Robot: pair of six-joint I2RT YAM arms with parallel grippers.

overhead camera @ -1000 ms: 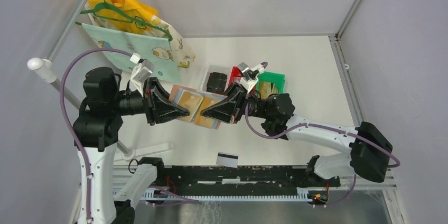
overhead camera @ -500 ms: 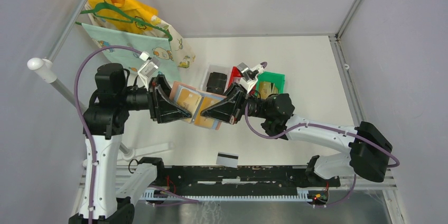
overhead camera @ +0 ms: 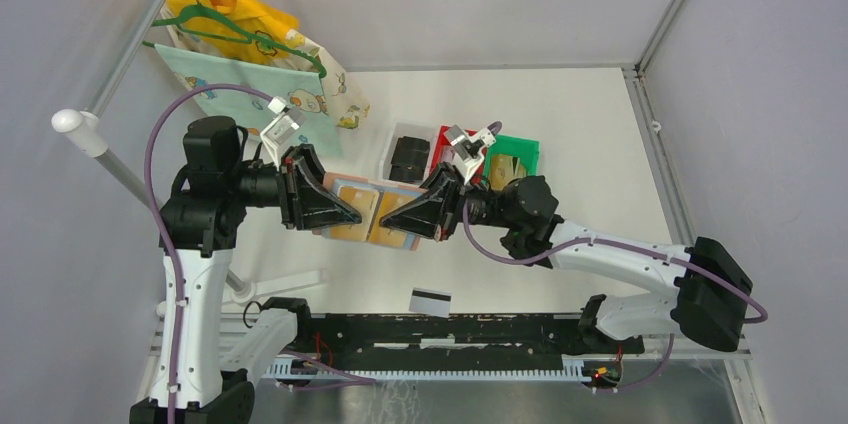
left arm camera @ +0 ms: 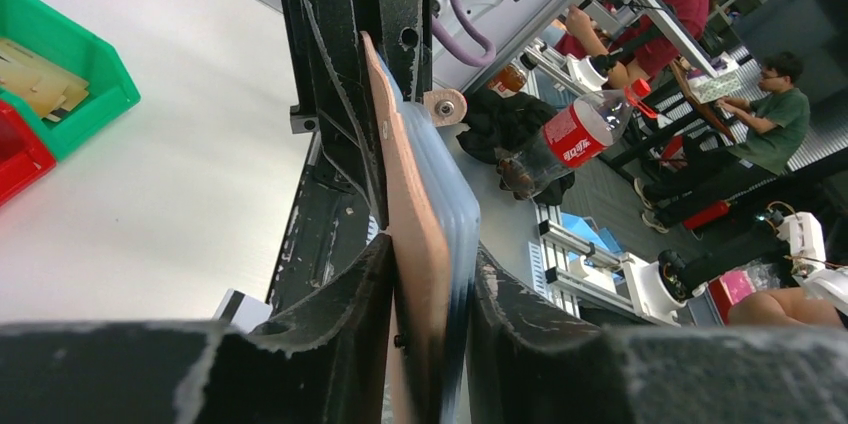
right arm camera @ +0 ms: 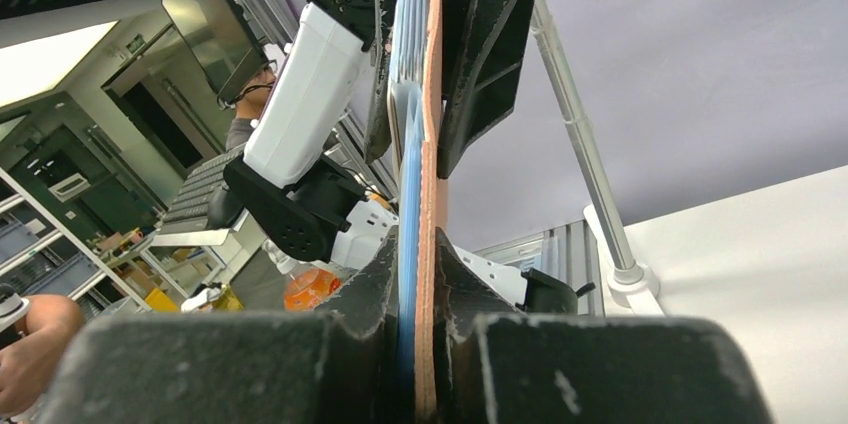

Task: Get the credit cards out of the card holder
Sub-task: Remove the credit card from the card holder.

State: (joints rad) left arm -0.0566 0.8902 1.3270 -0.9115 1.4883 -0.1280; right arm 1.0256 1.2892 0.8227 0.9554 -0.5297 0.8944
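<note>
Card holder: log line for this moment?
card holder: open, aloft | left gripper: grips left end | right gripper: grips right end | white striped card: on table

Robotics lab: other robot rigs [left arm camera: 658, 282] nearby

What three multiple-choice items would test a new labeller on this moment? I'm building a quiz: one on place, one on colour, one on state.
1. The white striped card lies: A in a red bin; B on the table near the arms' bases; C on a hanger.
2. The bin holding tan cards is: A green; B blue; C yellow.
3. The card holder is: A closed on the table; B held aloft by the left gripper and right gripper; C hung up.

Answers: B, it lies flat on bare tabletop; A, its walls show green from above; B, both wrist views show fingers clamping it.
</note>
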